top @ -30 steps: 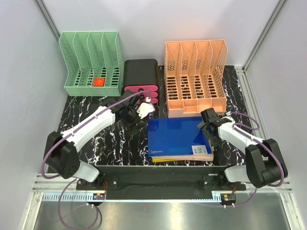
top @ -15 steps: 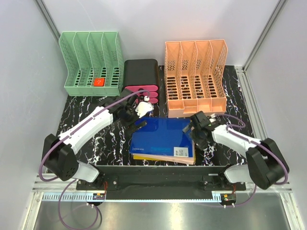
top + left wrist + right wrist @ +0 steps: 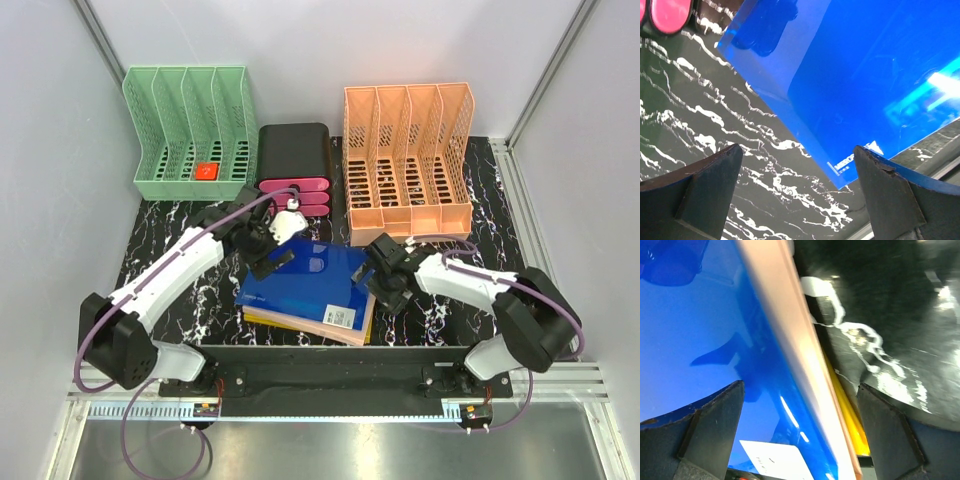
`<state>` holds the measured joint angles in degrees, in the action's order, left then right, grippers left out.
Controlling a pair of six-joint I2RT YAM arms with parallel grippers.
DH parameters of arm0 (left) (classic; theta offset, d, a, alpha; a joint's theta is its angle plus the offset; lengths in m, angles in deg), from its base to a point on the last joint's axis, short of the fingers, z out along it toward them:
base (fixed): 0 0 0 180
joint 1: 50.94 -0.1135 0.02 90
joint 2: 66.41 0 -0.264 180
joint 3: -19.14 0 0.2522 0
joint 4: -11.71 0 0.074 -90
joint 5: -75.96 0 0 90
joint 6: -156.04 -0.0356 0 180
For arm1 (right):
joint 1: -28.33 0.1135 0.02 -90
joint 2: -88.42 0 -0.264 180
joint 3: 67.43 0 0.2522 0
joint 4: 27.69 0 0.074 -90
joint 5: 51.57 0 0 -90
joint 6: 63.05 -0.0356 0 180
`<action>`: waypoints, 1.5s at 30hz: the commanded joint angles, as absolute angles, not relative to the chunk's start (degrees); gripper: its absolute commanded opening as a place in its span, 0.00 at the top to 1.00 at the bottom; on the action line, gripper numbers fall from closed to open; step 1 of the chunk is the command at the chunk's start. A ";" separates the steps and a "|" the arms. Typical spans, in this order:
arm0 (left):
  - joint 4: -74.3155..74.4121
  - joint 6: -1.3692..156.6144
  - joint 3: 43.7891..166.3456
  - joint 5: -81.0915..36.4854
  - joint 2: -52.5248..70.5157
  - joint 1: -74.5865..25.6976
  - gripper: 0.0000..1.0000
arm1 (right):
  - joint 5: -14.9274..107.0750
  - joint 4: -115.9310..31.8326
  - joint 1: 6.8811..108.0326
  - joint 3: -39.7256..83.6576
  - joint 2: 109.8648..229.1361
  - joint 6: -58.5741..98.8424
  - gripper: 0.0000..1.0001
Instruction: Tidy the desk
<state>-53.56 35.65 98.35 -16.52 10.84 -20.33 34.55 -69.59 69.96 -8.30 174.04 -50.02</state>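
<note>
The desk (image 3: 170, 225) is a black tabletop with white veining. A stack of folders lies on it, skewed, with a blue folder (image 3: 305, 285) on top and pink (image 3: 335, 328) and yellow (image 3: 262, 317) ones beneath. My left gripper (image 3: 272, 256) is open and empty over the stack's far left corner. In the left wrist view (image 3: 796, 150) the blue folder (image 3: 865, 75) fills the upper right. My right gripper (image 3: 385, 282) is open at the stack's right edge. In the right wrist view (image 3: 801, 386) its jaws straddle the blue (image 3: 700, 340), pink (image 3: 785, 325) and yellow (image 3: 847, 415) edges.
A green file rack (image 3: 190, 130) holding a small red item (image 3: 206, 171) stands at the back left. An orange file rack (image 3: 407, 160) stands at the back right. A black drawer unit with pink drawers (image 3: 295, 165) sits between them. The desk's front rail (image 3: 330, 352) runs just in front of the stack.
The folder stack has slid left and turned clockwise. My right gripper moved left along with its right edge. My left gripper shifted slightly left over the far corner.
</note>
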 commanded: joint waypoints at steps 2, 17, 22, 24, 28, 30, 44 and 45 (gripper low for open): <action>-50.84 31.42 96.71 -14.31 8.65 -27.46 0.01 | 29.47 -75.99 69.03 -8.75 167.44 -48.03 0.00; -40.21 30.09 92.14 -13.78 20.42 -42.86 0.01 | 41.13 -61.54 66.39 -17.53 158.91 -39.42 0.00; -37.48 31.93 91.87 -13.34 24.03 -41.37 0.01 | 46.69 -52.36 63.67 -21.06 157.33 -36.61 0.00; -36.86 32.47 91.96 -13.43 24.46 -40.58 0.01 | 48.10 -51.74 62.26 -21.15 157.76 -35.72 0.00; -36.51 33.26 91.35 -13.51 25.17 -38.99 0.01 | 50.38 -50.60 61.03 -21.50 159.52 -35.45 0.00; -36.16 33.87 91.00 -13.78 25.26 -38.20 0.01 | 50.91 -49.63 60.94 -21.50 160.83 -35.71 0.00; -35.37 34.23 88.09 -11.41 23.50 -36.35 0.01 | 53.64 -46.82 60.59 -22.82 163.04 -36.33 0.00; -35.37 33.88 88.35 -10.97 23.41 -36.44 0.01 | 53.81 -46.64 60.59 -22.91 163.04 -36.25 0.00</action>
<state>-37.06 33.75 88.19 -13.27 24.87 -36.38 51.80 -49.22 61.15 -22.27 163.29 -36.82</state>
